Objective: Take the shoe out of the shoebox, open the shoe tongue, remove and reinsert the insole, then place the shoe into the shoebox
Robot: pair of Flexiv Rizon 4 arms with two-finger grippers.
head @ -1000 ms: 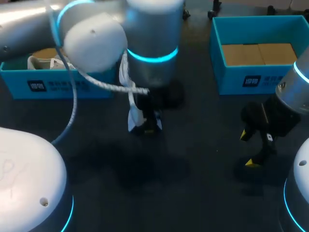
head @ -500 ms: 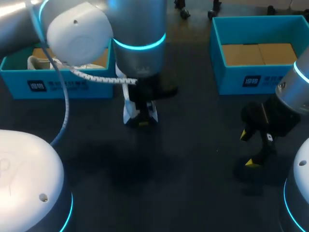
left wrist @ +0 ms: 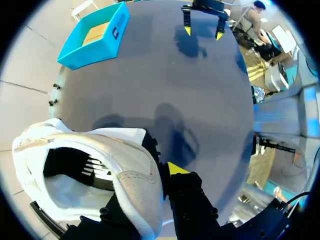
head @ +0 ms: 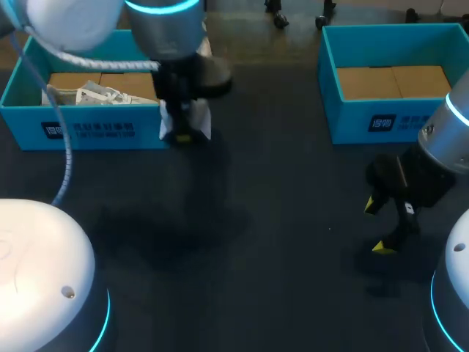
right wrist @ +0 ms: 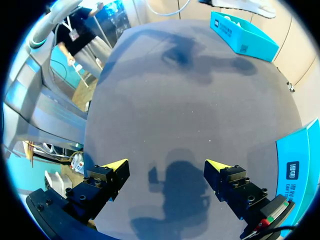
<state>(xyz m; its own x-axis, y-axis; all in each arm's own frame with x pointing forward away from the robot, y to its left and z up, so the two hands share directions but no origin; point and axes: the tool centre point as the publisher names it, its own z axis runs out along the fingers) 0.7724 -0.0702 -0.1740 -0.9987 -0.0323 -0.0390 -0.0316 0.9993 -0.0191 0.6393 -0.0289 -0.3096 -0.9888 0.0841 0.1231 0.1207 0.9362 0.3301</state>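
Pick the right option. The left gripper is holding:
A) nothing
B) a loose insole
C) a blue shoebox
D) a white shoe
D: in the left wrist view the left gripper is clamped on the side wall of the white shoe, and its yellow-tipped finger sits against the outside of that wall.

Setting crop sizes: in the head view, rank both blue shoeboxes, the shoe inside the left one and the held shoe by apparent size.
Largest: left shoebox and right shoebox, alike, so unranked.
Then: boxed shoe.
Smallest: held shoe, mostly hidden behind the left gripper.
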